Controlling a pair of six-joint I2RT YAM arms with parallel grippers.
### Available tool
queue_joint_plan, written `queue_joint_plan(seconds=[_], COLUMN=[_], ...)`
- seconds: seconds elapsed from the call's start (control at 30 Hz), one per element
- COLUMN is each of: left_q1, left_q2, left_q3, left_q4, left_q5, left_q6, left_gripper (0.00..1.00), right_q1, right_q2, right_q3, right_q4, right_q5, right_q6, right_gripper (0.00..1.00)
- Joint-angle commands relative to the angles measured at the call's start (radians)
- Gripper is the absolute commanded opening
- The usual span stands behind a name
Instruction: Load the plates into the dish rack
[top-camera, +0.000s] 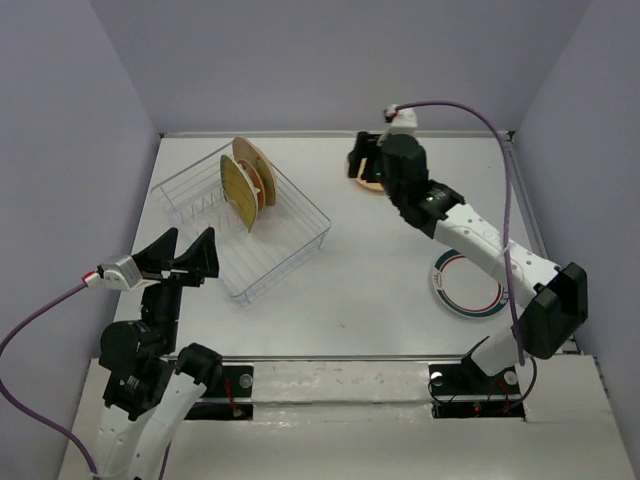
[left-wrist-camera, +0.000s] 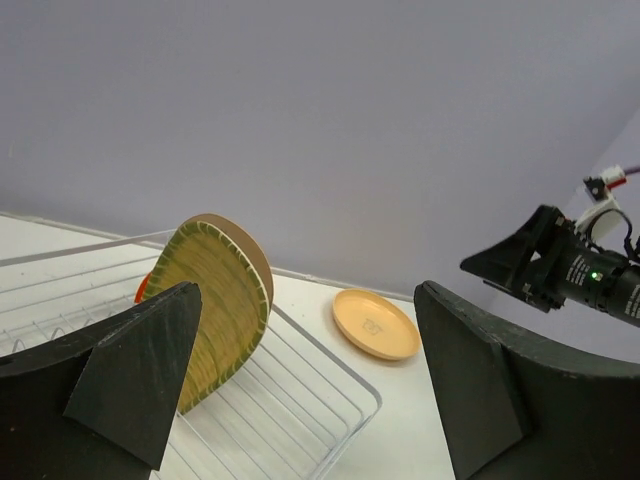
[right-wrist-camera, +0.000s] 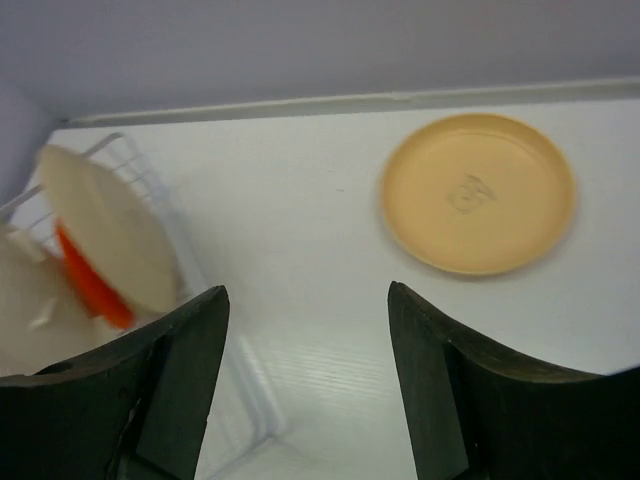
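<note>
Here, seen from above, a white table (top-camera: 380, 260) holds a wire dish rack (top-camera: 285, 245) at far left. At least three plates already stand on edge between its prongs: a ribbed yellow plate (left-wrist-camera: 215, 300), a small red-orange plate (top-camera: 259, 188) and a tan plate (top-camera: 252, 158) at the back. The right wrist view of them is too blurred to count more.

Two dishes lie flat outside the rack. A round tan plate (right-wrist-camera: 478, 192) sits near the far edge of the table, well to the right of the rack. A white plate with green and red rim rings (top-camera: 462, 290) lies nearer the robot, partly hidden under the right arm.

The right gripper (right-wrist-camera: 305, 310) hovers just short of the round tan plate, its jaws spread wide and holding nothing. The left gripper (top-camera: 190, 240) waits beside the rack's near corner, likewise spread and empty.

The step in hand looks like picking up the round tan plate. It lies flat with a low rim, so the grasp probably needs one finger slid under the near edge and the other pressing on top. The gripper should likely move right to centre on the plate first. A shallow pinch could let the plate slip, and pushing could slide it toward the back wall.
</note>
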Motion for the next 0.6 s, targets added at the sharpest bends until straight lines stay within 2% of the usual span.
queue_joint_plan(seconds=[0.0,0.13,0.17,0.33,0.43,0.47,0.57], left_q1=[0.001,0.001,0.001,0.001,-0.001,-0.001,-0.016], left_q2=[0.021,0.027,0.027,0.033,0.03,0.027,0.013], left_q3=[0.0,0.001,0.001,0.0,0.0,0.0,0.0], left_q4=[0.046,0.046,0.046,0.049,0.052,0.052,0.052], left_q5=[0.02,0.024,0.023,0.032,0.043,0.043,0.038], left_q6=[0.002,0.002,0.003,0.0,-0.001,-0.001,0.0], left_gripper=[0.99,0.99,0.99,0.99,0.99,0.99,0.99], right_q1=[-0.306,-0.535,-0.563,-0.681,-0.787,-0.846,-0.923], right_q2=[-0.065,-0.037,-0.039,-0.102,-0.213,-0.253,-0.449], right_q3=[-0.199,-0.264,-0.279,-0.417,-0.595,-0.7,-0.836], right_q4=[0.055,0.055,0.055,0.049,0.058,0.06,0.042], right_q5=[-0.235,-0.426,-0.426,-0.333,-0.328,-0.31,-0.218], right_q6=[0.212,0.245,0.245,0.26,0.35,0.374,0.424], right_gripper=[0.69,0.73,0.74,0.78,0.78,0.78,0.78])
